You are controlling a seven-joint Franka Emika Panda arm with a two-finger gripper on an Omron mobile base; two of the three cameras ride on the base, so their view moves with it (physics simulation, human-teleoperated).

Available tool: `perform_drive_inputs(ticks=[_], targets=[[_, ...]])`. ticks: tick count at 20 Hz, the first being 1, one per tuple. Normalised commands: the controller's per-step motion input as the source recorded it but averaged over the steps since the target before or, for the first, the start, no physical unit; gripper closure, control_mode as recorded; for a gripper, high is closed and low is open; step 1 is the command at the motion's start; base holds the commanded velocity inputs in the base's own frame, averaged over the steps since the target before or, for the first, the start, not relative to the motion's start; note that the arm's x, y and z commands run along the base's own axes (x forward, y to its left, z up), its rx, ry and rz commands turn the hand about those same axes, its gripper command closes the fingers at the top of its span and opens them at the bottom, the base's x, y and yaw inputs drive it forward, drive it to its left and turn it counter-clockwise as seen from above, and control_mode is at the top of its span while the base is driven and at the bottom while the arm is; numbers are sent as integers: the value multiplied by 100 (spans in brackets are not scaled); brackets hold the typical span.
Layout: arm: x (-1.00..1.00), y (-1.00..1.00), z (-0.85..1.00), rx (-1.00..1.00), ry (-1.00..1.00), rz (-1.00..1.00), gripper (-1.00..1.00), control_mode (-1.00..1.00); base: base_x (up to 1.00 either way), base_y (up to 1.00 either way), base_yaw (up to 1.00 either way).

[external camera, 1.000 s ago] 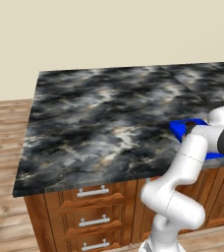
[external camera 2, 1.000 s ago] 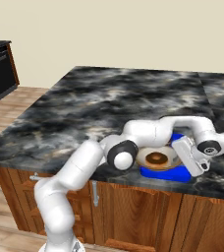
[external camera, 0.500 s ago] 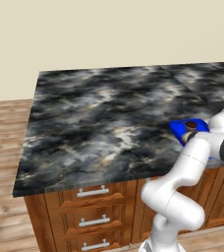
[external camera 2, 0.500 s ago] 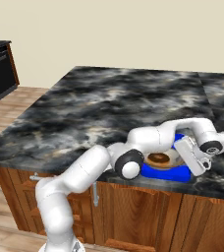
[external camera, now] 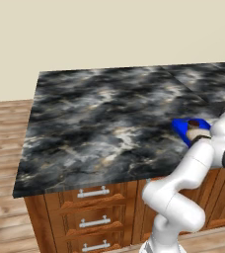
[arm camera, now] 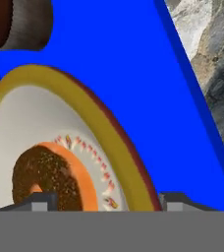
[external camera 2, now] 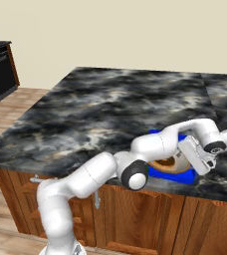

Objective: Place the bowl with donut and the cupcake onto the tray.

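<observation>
The blue tray lies at the counter's near edge. On it rests the cream bowl with its tan rim, and the donut lies inside. The bowl shows partly behind the hand. The dark cupcake stands on the tray just beyond the bowl, also visible from the left. My gripper hangs close over the bowl's near rim, open, with its fingertips spread wide on either side. From the right base view the gripper is at the tray's right end.
The dark marble counter stretches wide to the left and behind the tray. Wooden drawers sit under its front edge. A black appliance stands at the far left.
The fingers were shut on the bowl's rim and have now spread apart, leaving the bowl resting on the tray. The elbow has swung lower and nearer.
</observation>
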Motion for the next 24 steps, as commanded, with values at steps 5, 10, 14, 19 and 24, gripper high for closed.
perform_drive_inputs(ticks=[5,10,14,19,24], targets=[[-3,-32,0,-20,0,0,-100,-100,0,0,0],[-16,0,31,-27,-4,0,-100,-100,0,0,0],[-10,0,35,-29,-4,0,-100,-100,0,0,0],[-56,23,58,-27,-8,1,-100,-100,0,0,0],[-95,74,27,-30,-16,0,-100,-100,0,0,0]])
